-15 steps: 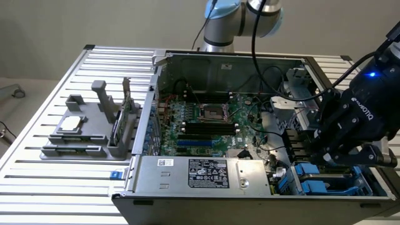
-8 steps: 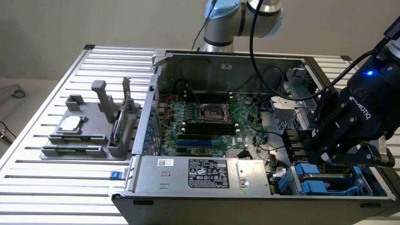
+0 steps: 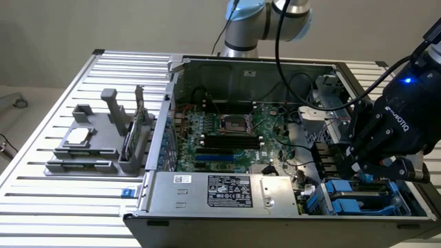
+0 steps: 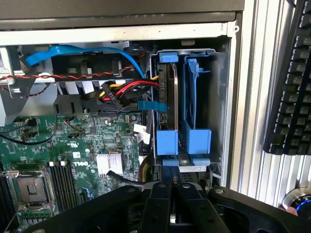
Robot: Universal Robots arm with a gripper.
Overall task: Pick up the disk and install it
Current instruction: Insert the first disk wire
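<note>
Black gripper [image 4: 171, 194] fingers are squeezed together, holding nothing, right by the disk [image 4: 170, 97]. Disk stands on its edge in the blue bay [image 4: 199, 141], at the computer case's [image 3: 227, 217] near right corner. Red wires [image 4: 129, 92] and a green board [image 4: 48, 150] sit beside it.

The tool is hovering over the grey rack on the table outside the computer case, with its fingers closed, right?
Not quite. The tool has its fingers closed, but it is inside the open computer case, at the blue drive bay in the corner, as the exterior view shows. The grey rack sits apart.
</note>
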